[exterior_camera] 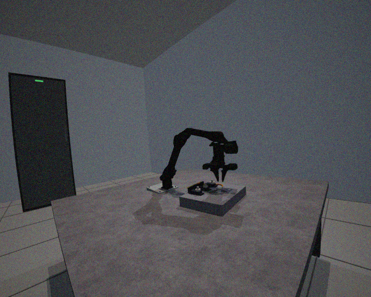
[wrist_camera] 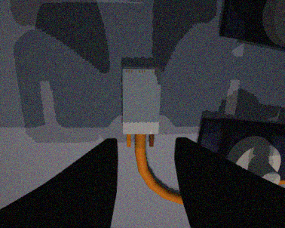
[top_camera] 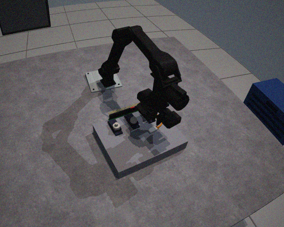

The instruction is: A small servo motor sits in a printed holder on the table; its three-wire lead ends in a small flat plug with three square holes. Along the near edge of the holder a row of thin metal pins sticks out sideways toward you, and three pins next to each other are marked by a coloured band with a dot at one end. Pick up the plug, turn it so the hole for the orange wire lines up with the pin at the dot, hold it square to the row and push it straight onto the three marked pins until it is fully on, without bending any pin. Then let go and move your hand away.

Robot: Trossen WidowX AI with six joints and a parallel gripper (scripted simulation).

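Observation:
The plug point(top_camera: 152, 129) point(wrist_camera: 141, 98) lies flat and pale on the grey holder point(top_camera: 117, 158) point(exterior_camera: 201, 205) point(wrist_camera: 66, 162). Its orange lead point(wrist_camera: 142, 162) point(top_camera: 159, 125) leaves the end nearer my fingers in the wrist view and curves right. My gripper point(wrist_camera: 146, 148) point(top_camera: 156, 121) point(exterior_camera: 220, 181) points down above the holder, fingers parted with nothing gripped between them. In the wrist view the tips frame the lead just behind the plug. The pin row point(top_camera: 120, 110) runs along the holder's edge; a red mark point(top_camera: 132, 107) shows on it. The band's dot cannot be made out. My arm hides the row's right end.
Dark servos point(top_camera: 116, 127) point(top_camera: 131, 123) with round hubs stand beside the pin row; another servo point(wrist_camera: 212, 137) is close to my right finger in the wrist view. My base plate point(top_camera: 95, 84) is behind the holder. A blue box point(top_camera: 271, 93) stands beyond the table point(top_camera: 210, 171).

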